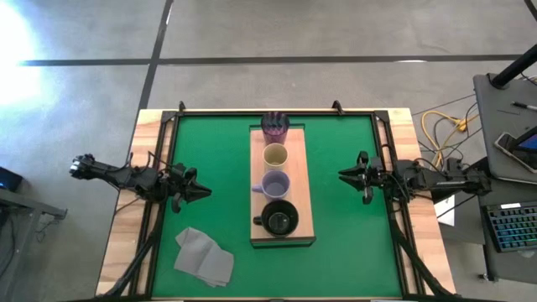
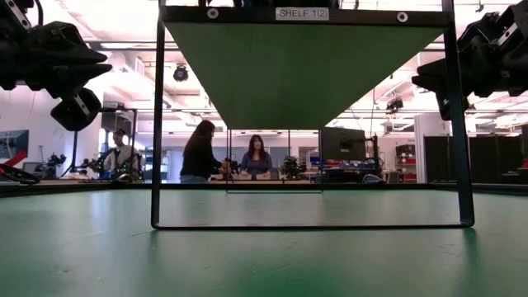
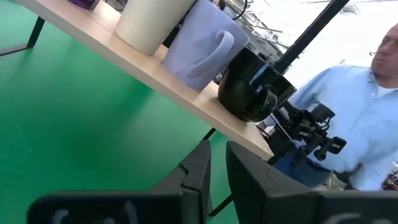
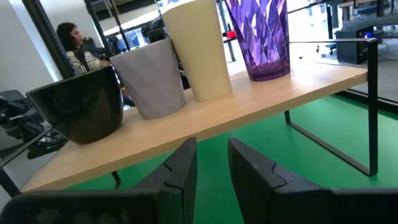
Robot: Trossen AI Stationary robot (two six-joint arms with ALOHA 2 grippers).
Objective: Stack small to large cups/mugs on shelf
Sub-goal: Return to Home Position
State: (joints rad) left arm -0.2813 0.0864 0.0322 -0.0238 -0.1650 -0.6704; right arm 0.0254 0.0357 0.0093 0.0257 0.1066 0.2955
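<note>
Four cups stand in a row by their bases on the light-wood shelf (image 1: 302,201): the purple ribbed tumbler (image 1: 275,127) at the far end, then the cream-yellow cup (image 1: 276,155), the lavender handled mug (image 1: 274,184) and the black mug (image 1: 279,219) at the near end. They also show in the right wrist view: tumbler (image 4: 261,37), cream cup (image 4: 199,50), lavender mug (image 4: 152,78), black mug (image 4: 81,106). My left gripper (image 1: 204,192) hovers left of the shelf, slightly open and empty. My right gripper (image 1: 342,174) hovers right of it, slightly open and empty.
A crumpled grey cloth (image 1: 204,256) lies on the green mat (image 1: 352,252) at the near left. The shelf stands raised on a dark metal frame (image 2: 157,124). Cables and a keyboard (image 1: 512,226) lie off the table's right. People stand in the room behind; one in a blue shirt (image 3: 354,112).
</note>
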